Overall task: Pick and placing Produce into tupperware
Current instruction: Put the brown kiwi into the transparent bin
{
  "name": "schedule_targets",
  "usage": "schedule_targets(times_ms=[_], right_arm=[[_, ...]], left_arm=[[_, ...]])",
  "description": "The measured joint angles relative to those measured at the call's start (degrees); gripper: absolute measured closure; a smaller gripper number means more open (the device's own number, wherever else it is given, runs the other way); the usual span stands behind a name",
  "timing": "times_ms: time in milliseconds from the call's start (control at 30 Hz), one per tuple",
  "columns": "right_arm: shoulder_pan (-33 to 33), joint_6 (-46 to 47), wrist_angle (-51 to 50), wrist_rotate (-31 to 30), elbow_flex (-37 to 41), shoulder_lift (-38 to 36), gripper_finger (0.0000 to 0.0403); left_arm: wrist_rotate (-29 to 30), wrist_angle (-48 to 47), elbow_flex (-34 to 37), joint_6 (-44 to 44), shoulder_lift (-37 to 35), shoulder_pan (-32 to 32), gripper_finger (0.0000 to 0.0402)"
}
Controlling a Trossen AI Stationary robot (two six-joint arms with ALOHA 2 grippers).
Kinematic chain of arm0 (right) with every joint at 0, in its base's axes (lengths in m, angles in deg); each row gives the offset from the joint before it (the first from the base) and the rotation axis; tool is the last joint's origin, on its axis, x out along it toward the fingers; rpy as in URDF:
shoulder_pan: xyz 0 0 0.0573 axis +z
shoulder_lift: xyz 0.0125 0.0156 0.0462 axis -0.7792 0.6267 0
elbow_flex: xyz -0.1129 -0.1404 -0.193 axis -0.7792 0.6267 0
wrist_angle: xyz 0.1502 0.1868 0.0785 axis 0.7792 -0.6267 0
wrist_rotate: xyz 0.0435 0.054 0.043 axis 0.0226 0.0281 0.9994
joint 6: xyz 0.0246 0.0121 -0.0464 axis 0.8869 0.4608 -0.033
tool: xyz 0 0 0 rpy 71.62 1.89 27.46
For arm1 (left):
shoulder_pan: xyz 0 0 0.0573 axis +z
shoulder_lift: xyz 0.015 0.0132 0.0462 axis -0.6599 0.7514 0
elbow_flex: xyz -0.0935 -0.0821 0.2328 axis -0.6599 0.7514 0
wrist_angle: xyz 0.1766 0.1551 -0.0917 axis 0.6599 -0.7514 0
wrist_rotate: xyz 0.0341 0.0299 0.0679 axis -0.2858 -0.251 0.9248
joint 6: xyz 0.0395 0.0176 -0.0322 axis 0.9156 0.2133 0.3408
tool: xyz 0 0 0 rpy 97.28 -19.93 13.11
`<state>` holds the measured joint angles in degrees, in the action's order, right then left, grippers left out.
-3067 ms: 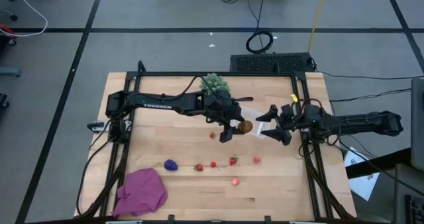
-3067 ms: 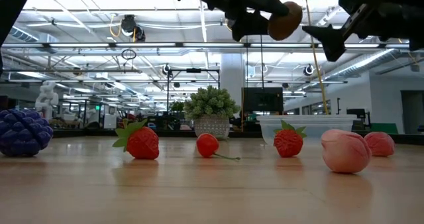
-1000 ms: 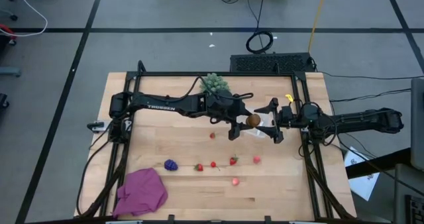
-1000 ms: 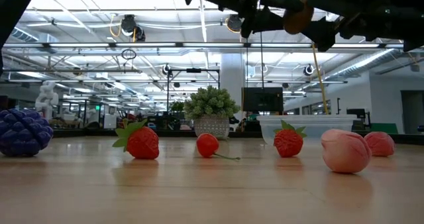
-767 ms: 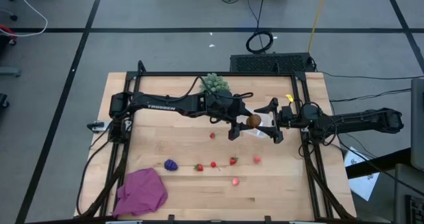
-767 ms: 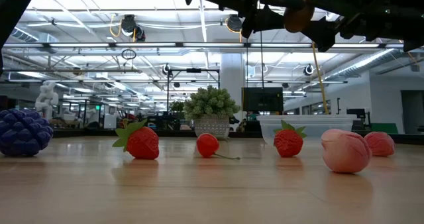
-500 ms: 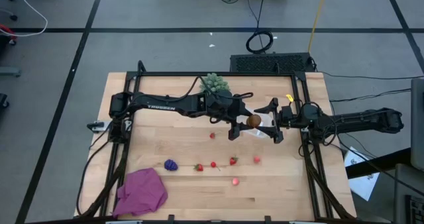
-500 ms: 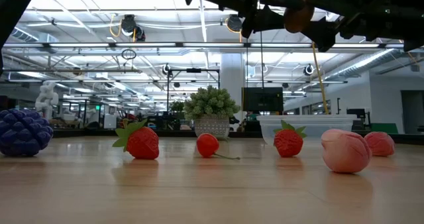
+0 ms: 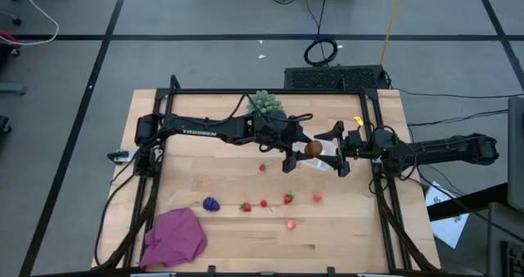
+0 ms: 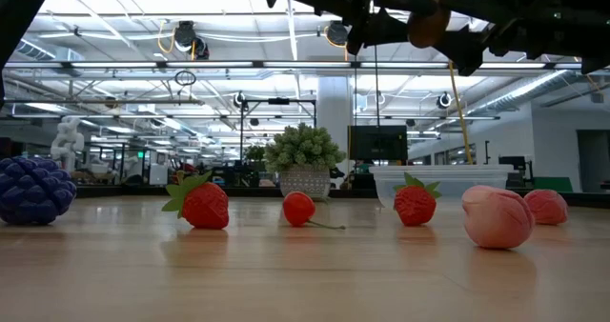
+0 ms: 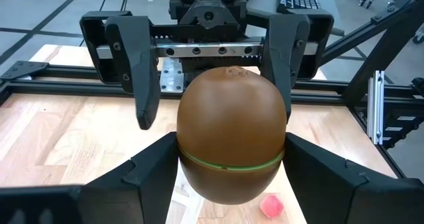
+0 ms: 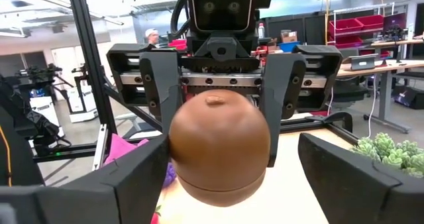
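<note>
Left end effector [image 9: 298, 155]: clenched on the brown kiwi [image 9: 312, 149], held in the air above the desk [image 9: 221, 179].
Right end effector [image 9: 333, 151]: fingers spread wide, one on each side of the kiwi, facing the left one; no contact visible.
Tupperware [image 9: 321, 157]: on the desk beneath both end effectors.
Other produce: red berries [image 9: 288, 199] and purple cluster [image 9: 211, 203] well apart, nearer the front.
Change: three seconds ago the end effectors were apart; since one second ago, no visible shift.

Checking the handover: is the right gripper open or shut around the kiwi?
Open: the right gripper straddles the kiwi, fingers apart from it; the left gripper clamps it.
</note>
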<state>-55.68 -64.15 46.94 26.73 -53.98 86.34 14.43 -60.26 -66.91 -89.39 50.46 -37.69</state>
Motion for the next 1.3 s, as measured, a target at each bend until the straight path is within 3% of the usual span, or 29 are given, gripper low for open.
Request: schedule_targets(times_ms=[567,1300], right_arm=[[0.0,0.0,1.1,0.3,0.0,0.0,0.0175],[0.2,0.7,1.3,0.3,0.0,0.0,0.0179]], left_arm=[[0.2,-0.1,0.0,0.0,-0.1,0.0,0.0148],[0.0,-0.5,0.0,-0.3,-0.2,0.0,0.0148]])
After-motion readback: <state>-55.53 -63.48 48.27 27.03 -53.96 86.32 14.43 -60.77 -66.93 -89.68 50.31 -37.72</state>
